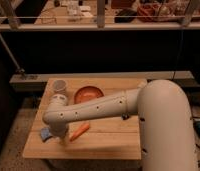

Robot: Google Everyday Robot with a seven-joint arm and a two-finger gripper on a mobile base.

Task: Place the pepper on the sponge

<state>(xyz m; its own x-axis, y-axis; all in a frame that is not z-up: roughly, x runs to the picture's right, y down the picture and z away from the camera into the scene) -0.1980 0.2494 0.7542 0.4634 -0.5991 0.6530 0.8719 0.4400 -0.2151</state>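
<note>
The pepper (pixel 79 131), a slim orange tapered piece, lies on the wooden table (pixel 108 145) just right of the arm's wrist. The sponge (pixel 44 133) is a small light-blue pad at the table's left side, partly hidden behind the arm. My gripper (pixel 60 137) points down at the front left of the table, between the sponge and the pepper, close to both. The white arm reaches across from the right and covers the gripper's upper part.
A round orange-red bowl (pixel 88 93) sits at the back middle of the table. A small white cup (pixel 59 86) stands at the back left. A dark small object (pixel 125 116) lies under the arm. A railing and shelves run behind.
</note>
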